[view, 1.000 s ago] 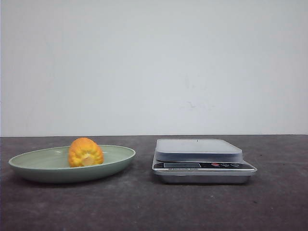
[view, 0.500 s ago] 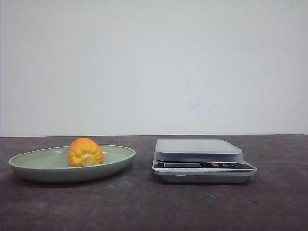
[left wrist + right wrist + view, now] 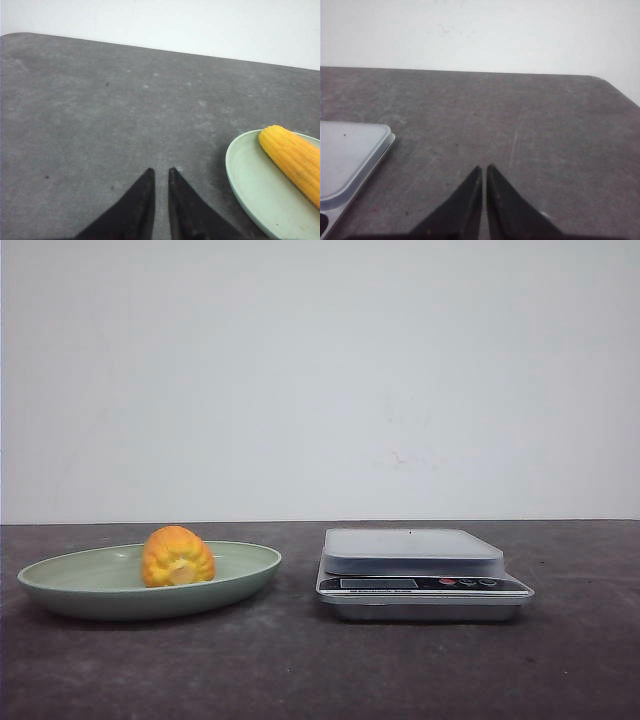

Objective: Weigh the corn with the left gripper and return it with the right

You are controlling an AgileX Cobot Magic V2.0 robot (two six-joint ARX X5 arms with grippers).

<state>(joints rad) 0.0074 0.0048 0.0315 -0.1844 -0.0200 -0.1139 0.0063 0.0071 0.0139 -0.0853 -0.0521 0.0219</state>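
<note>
**Both grippers nearly closed and empty; corn in the plate**

In the left wrist view the left gripper [image 3: 160,172] hangs over bare grey table [image 3: 100,125], its two black fingers [image 3: 142,200] drawn close with only a thin slit between the tips; they hold nothing and touch nothing; the rim of the pale green plate [image 3: 235,170] lies just beside them, and the corn [image 3: 295,157] rests inside it, lengthwise along the plate's floor. In the right wrist view the right gripper [image 3: 484,169] is likewise almost closed, a narrow gap between its pointed tips, empty and clear of everything; a corner of the scale [image 3: 355,150] sits off to one side, apart from the fingers.

In the front view neither arm appears; the plate [image 3: 60,590] stands on the table's left part with the corn [image 3: 178,557] inside it, pale cut end facing the camera; the scale [image 3: 420,585] stands to its right, near but not touching, its platform bare; behind, the white wall [image 3: 320,380].

Against the frames from a second and half a second ago, the front view shows no difference; corn, plate and scale lie where they lay.
</note>
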